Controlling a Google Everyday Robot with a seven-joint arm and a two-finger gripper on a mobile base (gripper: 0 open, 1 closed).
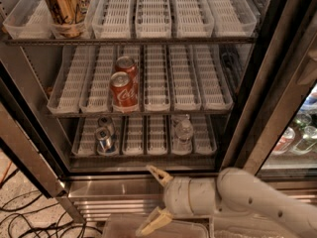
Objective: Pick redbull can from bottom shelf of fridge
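Two slim redbull cans stand one behind the other in a left lane of the bottom shelf [148, 150], the front can [103, 139] and the rear can [107, 124] showing silver tops. The fridge [257, 83] is open, with a ribbed steel base. My gripper [154, 198] is open, its tan fingers [159, 174] spread wide. It hangs in front of the steel base, below the bottom shelf and to the right of the cans, holding nothing.
Two red cola cans [123, 90] stand on the middle shelf. A big gold can [66, 6] stands on the top shelf at left. A clear bottle [184, 132] sits on the bottom shelf at right. A plastic bin [153, 229] lies below my arm. Cables trail on the floor at left.
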